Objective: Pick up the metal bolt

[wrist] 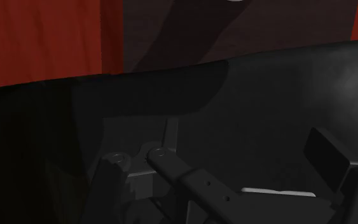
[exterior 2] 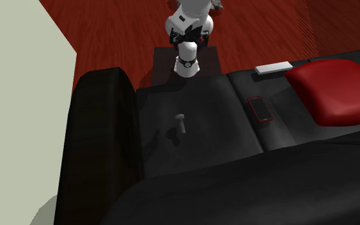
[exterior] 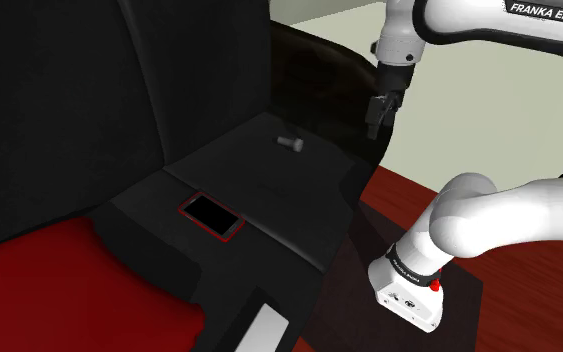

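The small grey metal bolt point(exterior: 290, 144) point(exterior 2: 181, 121) lies on its side on the black sofa seat cushion point(exterior: 259, 185) point(exterior 2: 204, 137), near the armrest end. My black gripper point(exterior: 375, 118) hangs from the white arm well above the seat, off to the shoulder view's right of the bolt, over the sofa's armrest edge. In the wrist view its fingers point(wrist: 325, 153) stand apart with nothing between them, above the dark sofa surface. The gripper point(wrist: 219, 162) is open and apart from the bolt.
A red-framed black phone point(exterior: 210, 217) point(exterior 2: 259, 107) lies on the neighbouring seat cushion. A red pillow point(exterior: 59, 290) point(exterior 2: 332, 89) and a flat white slab point(exterior: 269, 330) point(exterior 2: 273, 67) sit farther along. The tall backrest point(exterior: 89, 90) and bulky armrest point(exterior 2: 101, 140) bound the seat.
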You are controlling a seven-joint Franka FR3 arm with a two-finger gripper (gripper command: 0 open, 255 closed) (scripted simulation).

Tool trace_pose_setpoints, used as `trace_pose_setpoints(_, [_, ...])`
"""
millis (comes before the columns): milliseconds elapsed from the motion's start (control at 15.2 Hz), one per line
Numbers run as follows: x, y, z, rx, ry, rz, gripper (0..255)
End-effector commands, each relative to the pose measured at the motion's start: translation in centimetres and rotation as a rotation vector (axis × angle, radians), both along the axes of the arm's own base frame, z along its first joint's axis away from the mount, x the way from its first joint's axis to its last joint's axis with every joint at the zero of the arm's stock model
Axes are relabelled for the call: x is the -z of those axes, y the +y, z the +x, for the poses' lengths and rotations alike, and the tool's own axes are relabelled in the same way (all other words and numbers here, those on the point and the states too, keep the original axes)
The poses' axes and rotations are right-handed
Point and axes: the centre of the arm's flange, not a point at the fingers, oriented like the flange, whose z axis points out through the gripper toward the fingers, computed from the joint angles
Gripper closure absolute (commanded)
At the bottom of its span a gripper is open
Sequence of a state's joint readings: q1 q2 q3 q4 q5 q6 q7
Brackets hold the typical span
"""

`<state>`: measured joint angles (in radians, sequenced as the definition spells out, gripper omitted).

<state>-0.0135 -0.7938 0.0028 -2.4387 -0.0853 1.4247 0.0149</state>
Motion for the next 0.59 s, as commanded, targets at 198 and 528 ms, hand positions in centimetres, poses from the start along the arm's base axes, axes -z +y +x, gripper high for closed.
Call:
trace_pose_setpoints(198, [2.2, -0.5, 3.1, -0.031, -0.004, -0.007, 0])
trace_pose_setpoints(528, [5.7, -1.2, 8.4, -0.082, -0.011, -0.019, 0])
